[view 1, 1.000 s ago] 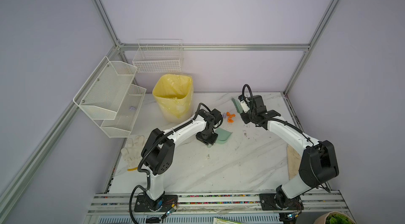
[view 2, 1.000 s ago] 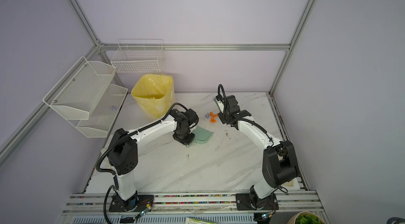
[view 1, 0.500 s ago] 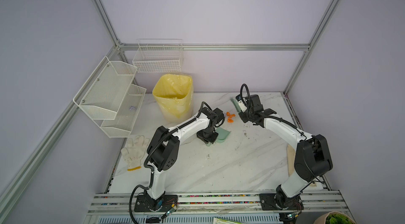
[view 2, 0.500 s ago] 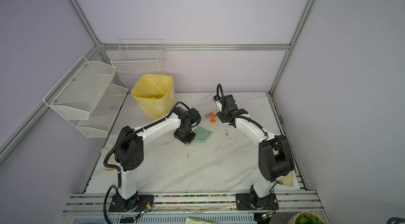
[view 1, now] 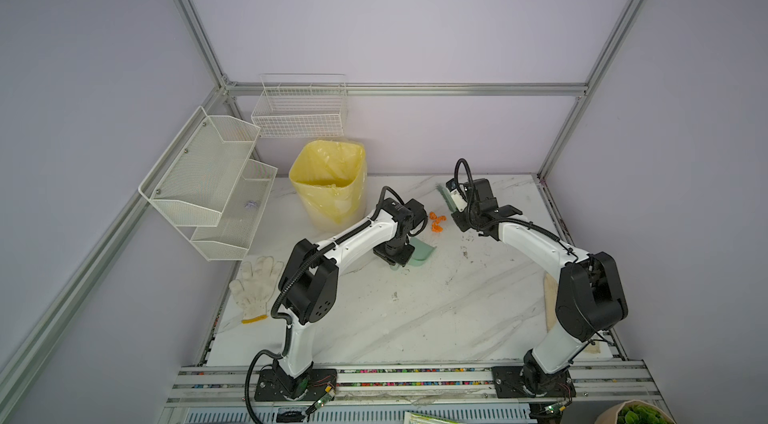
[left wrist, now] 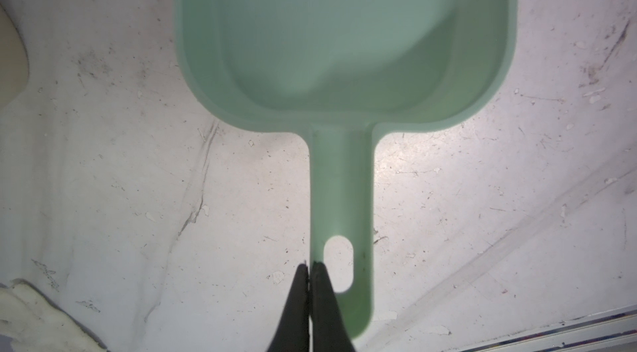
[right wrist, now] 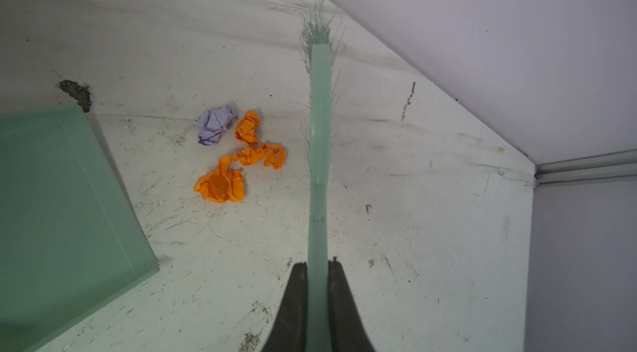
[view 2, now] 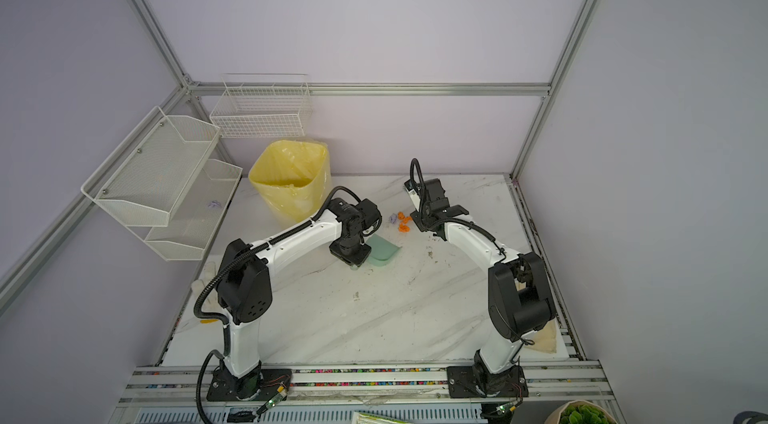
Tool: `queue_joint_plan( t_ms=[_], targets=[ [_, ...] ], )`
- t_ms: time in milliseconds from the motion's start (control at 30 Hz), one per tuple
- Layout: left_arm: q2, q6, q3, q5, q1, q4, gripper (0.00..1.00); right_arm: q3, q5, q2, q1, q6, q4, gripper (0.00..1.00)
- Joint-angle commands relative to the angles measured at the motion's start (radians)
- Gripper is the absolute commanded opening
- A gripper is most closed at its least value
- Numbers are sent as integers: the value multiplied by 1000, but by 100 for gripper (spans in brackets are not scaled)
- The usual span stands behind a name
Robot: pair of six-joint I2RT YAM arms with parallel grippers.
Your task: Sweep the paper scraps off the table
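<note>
Paper scraps (right wrist: 220,184): small loose cluster on the worktop (right wrist: 413,229), one lilac wad, the rest orange.

Right claw (right wrist: 317,267): clenched on the handle of the green brush (right wrist: 320,126). Brush long axis running straight out from the claw toward the back wall, bristle end near that wall. Bristle contact with the worktop: cannot tell. Scraps just beside the brush spine, apart from it, on the side facing the dustpan (right wrist: 62,212). Open lip of the dustpan turned toward the cluster, with a bare strip of worktop between.

Left claw (left wrist: 311,269): pinched shut on the edge of the dustpan handle, beside the hang hole. Pan empty.

In a top view, scraps (view 1: 436,223) between the two wrists, close to both.

Judgement: next stroke sideways, across the brush's long axis, toward the pan lip. Right arm to sweep, left arm to brace. Risk: light wads rolling past the lip corner.
</note>
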Motion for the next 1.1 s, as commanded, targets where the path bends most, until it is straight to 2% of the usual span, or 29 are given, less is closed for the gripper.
queue_joint_plan(
  t_ms=[0, 367, 567, 700, 900, 1067],
  targets=[
    [-33, 32, 94, -11, -3, -12, 0, 39, 3, 13, -5, -16, 30, 0],
    [-55, -2, 18, -21, -3, 60, 0, 9, -26, -13, -4, 7, 30, 0],
    [-82, -69, -115, 103, -4, 155, 0, -23, -44, -43, -5, 27, 35, 0],
    [-88, -95, -192, 143, -2, 212, 0, -37, -55, -64, -5, 33, 36, 0],
    [-84, -114, -236, 173, -1, 259, 16, -41, -70, -87, -5, 47, 30, 0],
    [-82, -125, -242, 193, -3, 276, 22, -52, -70, -105, -5, 50, 32, 0]
  ],
)
